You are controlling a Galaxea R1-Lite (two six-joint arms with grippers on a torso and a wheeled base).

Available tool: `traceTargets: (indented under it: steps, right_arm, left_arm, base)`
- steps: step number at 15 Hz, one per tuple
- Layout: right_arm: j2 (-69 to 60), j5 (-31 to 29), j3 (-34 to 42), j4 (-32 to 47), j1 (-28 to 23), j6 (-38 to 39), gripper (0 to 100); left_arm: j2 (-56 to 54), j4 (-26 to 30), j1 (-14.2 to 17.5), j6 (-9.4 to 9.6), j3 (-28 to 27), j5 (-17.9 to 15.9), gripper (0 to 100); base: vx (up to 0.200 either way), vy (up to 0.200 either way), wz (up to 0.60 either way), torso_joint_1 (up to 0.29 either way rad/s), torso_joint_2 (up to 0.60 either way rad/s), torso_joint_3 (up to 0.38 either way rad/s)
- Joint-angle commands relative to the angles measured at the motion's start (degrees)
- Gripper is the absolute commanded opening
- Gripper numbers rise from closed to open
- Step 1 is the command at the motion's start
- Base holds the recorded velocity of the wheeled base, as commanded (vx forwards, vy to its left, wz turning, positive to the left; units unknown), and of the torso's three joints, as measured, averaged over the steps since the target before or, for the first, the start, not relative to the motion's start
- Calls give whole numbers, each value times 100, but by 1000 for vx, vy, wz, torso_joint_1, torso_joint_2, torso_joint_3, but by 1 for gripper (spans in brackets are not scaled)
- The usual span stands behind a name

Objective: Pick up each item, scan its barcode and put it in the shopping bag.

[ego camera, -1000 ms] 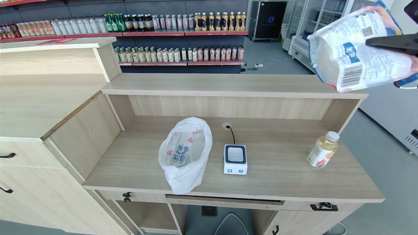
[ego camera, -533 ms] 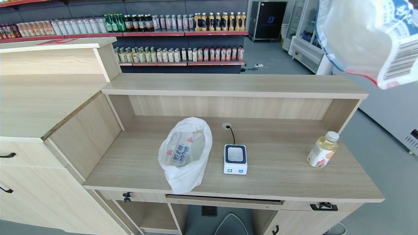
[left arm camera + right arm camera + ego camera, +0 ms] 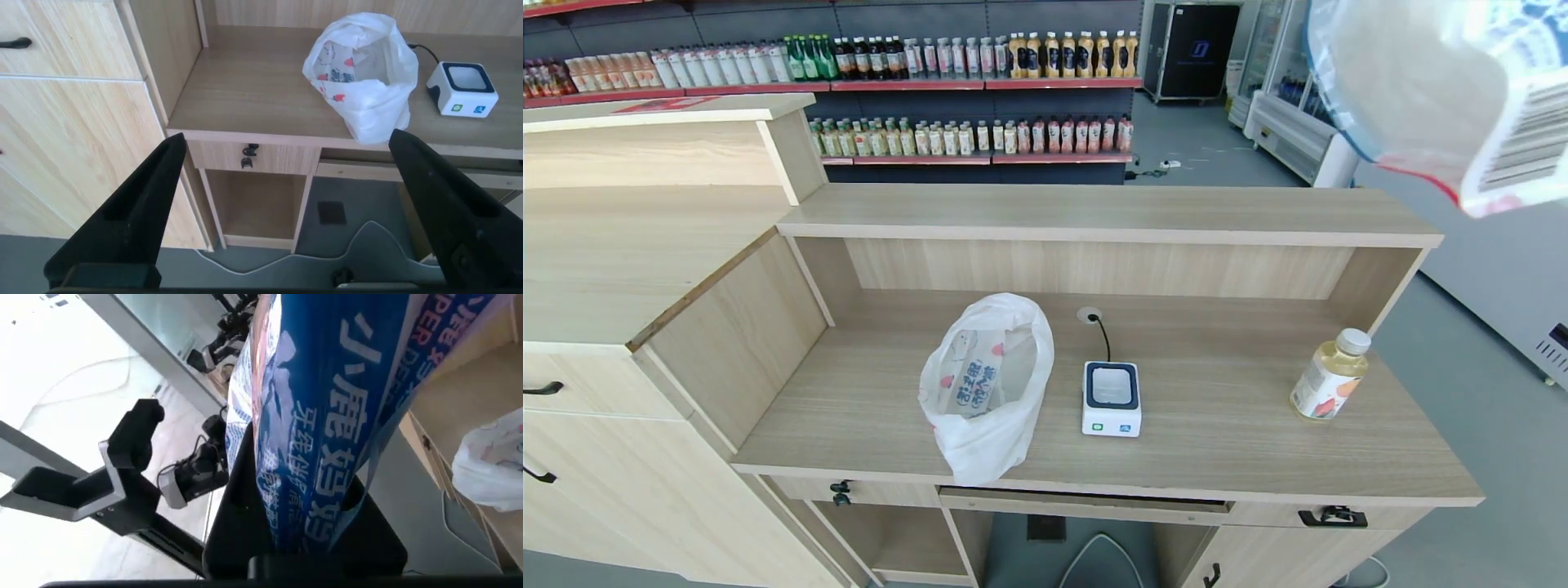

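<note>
A white and blue bag of dental floss picks with a barcode near its lower corner hangs high at the right, close to the head camera. In the right wrist view my right gripper (image 3: 304,513) is shut on this bag (image 3: 327,416), its black fingers pressing both sides. The white shopping bag (image 3: 988,384) stands open on the counter with a packet inside. Just right of it sits the white scanner (image 3: 1111,398). A bottle of yellow drink (image 3: 1330,374) stands at the counter's right end. My left gripper (image 3: 286,212) is open, in front of the counter and well above its top, holding nothing.
The wooden counter (image 3: 1217,441) has a raised back shelf and a tall side cabinet (image 3: 621,245) on the left. A cable runs from the scanner into a hole (image 3: 1089,314). Drawers (image 3: 245,155) sit under the counter edge. Store shelves with bottles stand behind.
The bag of dental floss picks has risen and come closer to the head camera, now partly past the top right edge. The black finger seen on it a second ago is out of sight.
</note>
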Motion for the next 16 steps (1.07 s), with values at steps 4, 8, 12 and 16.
traceTargets:
  steps: [4, 8, 12, 16]
  right_arm:
    - [-663, -911, 1575, -7, 523, -636, 0]
    - [-751, -1306, 2252, 28, 496, -935, 0]
    - [-821, -1324, 2402, 63, 523, -786, 0]
    - [-1032, -1315, 2595, 54, 918, -469, 0]
  left_arm:
    - [-2, -1, 0, 0, 0, 1, 100]
    - [-2, -1, 0, 0, 0, 1, 100]
    - [-2, -1, 0, 0, 0, 1, 100]
    - [-2, -1, 0, 0, 0, 1, 100]
  base:
    - [0, 0, 0, 0, 0, 0]
    - [0, 0, 0, 0, 0, 0]
    - [0, 0, 0, 0, 0, 0]
    - [0, 0, 0, 0, 0, 0]
